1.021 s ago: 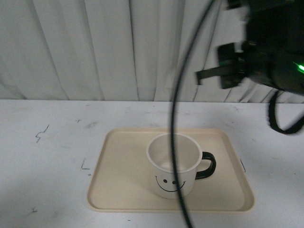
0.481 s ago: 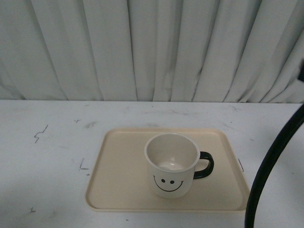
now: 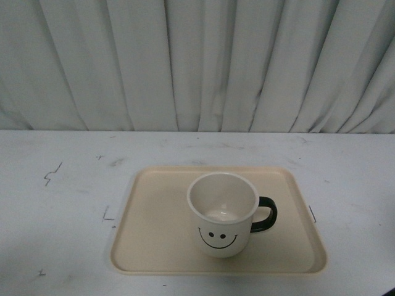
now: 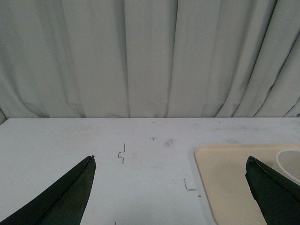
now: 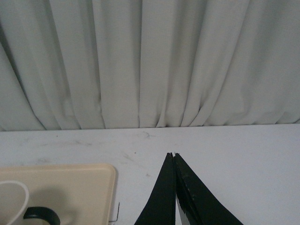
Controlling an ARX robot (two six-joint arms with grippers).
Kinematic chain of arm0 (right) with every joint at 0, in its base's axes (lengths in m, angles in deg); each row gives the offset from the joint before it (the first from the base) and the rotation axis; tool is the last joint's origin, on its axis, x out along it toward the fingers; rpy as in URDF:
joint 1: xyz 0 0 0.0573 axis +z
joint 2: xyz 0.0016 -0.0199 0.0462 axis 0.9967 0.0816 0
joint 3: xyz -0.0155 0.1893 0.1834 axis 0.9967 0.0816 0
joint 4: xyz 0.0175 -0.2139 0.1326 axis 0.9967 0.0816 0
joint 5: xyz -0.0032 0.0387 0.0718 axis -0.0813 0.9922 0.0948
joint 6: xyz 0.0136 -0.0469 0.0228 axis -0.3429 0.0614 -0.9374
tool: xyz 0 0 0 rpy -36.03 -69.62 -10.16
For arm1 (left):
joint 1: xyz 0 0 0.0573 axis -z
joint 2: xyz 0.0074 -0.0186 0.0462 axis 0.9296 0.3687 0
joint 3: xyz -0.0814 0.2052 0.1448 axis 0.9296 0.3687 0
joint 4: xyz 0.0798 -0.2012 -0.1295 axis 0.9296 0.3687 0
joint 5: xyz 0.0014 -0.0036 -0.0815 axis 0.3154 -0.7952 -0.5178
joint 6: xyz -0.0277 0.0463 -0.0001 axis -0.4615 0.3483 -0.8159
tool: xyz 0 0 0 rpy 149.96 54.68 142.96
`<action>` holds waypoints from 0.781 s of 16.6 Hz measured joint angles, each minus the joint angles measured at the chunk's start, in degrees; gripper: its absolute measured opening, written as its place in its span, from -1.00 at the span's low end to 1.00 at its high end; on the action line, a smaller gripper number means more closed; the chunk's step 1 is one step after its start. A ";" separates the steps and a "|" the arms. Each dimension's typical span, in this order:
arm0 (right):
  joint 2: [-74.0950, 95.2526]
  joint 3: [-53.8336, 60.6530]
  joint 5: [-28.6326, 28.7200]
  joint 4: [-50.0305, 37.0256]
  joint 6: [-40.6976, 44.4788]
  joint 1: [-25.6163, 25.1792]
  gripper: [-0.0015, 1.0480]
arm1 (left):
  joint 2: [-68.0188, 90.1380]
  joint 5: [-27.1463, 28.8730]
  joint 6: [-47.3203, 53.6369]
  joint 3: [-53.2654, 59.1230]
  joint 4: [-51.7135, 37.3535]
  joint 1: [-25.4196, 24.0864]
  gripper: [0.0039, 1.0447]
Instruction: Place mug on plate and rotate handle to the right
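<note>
White counter (image 3: 62, 203) is carrying the plate (image 3: 154, 246); rigid mug (image 3: 222, 213) is sitting upright, handle (image 3: 265, 214) at three o'clock, likely graspable there; left end effector (image 4: 168, 197) spread, right end effector (image 5: 174, 187) pressed together.

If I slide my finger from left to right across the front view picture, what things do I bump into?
Bare table → left rim of the plate → mug → handle → right rim of the plate → bare table.

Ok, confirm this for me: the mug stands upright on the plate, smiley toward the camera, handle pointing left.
Not quite. The mug does stand upright on the plate with the smiley facing the camera, but its handle points right, not left. The front view shows it plainly.
</note>
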State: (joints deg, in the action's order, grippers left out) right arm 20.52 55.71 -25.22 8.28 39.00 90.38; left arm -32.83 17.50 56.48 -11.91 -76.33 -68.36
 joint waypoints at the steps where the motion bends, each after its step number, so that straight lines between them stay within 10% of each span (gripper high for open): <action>1: -2.71 1.03 0.66 2.10 0.00 -0.33 -0.96 | 0.00 0.00 0.00 0.00 0.02 0.00 0.88; 13: -38.86 5.57 5.38 32.76 -0.02 -5.33 -0.96 | 0.00 0.00 0.00 0.00 0.00 0.00 0.88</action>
State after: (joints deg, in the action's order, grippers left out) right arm -18.34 61.28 -19.84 41.05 38.98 85.04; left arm -32.83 17.50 56.48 -11.91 -76.33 -68.36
